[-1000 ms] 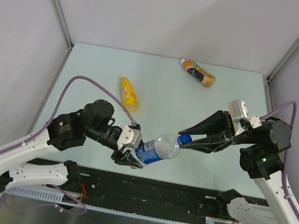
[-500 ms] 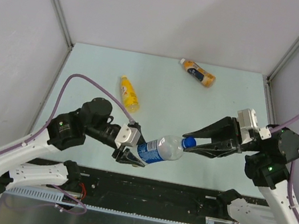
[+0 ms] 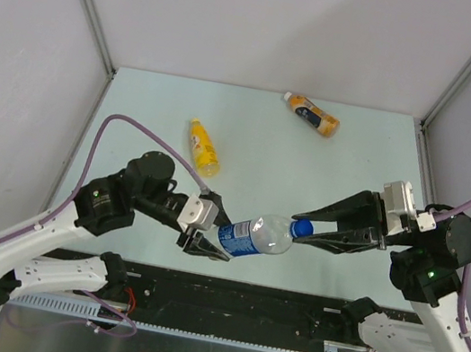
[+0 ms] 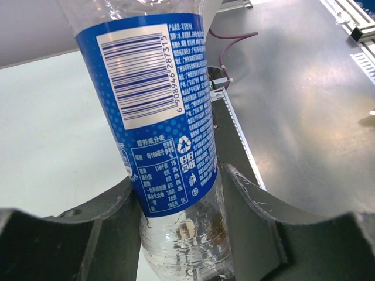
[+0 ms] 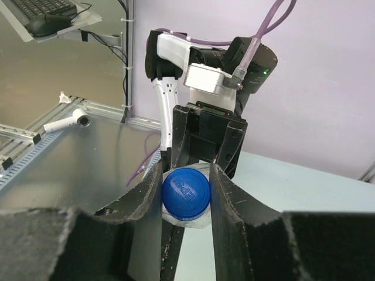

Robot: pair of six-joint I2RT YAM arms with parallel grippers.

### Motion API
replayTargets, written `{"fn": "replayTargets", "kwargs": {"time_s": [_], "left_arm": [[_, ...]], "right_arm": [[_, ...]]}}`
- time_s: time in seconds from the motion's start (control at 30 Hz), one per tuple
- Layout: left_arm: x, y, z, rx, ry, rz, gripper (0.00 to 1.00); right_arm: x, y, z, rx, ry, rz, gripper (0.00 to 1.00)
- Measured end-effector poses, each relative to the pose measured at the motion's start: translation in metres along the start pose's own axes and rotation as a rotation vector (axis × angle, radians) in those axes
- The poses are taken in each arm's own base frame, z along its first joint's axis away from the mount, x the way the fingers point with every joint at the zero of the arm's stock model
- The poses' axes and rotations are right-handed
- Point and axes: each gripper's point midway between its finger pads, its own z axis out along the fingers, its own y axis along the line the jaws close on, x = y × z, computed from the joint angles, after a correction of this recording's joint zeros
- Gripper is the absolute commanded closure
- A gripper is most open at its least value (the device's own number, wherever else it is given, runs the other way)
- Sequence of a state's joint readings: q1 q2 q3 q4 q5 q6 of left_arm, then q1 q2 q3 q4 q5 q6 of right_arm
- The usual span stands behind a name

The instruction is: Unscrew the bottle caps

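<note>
Left end effector (image 3: 210, 233) is clamping the seemingly empty clear bottle (image 3: 259, 234) by its labelled base. Its long axis is pointing at the right end effector (image 3: 300, 228), which is pinching the blue cap (image 5: 186, 192).

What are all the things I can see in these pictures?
Clear bottle: 1, see-through with a blue label, held by the left tool near the front.
Blue cap: 1, blue, on the clear bottle.
Yellow bottle: 1, yellow, lying on the table, left of middle.
Orange bottle: 1, orange with a dark label, lying near the far edge.
Table: 1, pale green, under everything.
Cables: 2, purple, one on each arm.
Left tool: 1, black, shut on the clear bottle's lower part.
Right tool: 1, black, closed around the blue cap.
</note>
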State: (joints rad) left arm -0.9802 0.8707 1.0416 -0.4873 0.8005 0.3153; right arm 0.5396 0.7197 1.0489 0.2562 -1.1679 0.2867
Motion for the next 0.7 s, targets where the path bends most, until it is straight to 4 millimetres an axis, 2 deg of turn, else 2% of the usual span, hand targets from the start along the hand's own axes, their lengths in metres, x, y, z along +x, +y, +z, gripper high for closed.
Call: {"fn": "replayTargets", "kwargs": {"time_s": [0.23,0.47,0.7], "left_arm": [[-0.001,-0.010,0.001,0.072,-0.016,-0.027,1.00],[0.004,-0.033,0.011,0.268,-0.021,-0.147,1.00],[0.000,-0.056,0.006,0.416,-0.043,-0.205,1.00]], "right_arm": [[0.001,0.004,0.001,-0.032,0.005,0.000,1.00],[0.003,0.010,0.003,-0.108,0.014,0.008,1.00],[-0.004,0.016,0.005,-0.160,-0.003,-0.029,1.00]]}}
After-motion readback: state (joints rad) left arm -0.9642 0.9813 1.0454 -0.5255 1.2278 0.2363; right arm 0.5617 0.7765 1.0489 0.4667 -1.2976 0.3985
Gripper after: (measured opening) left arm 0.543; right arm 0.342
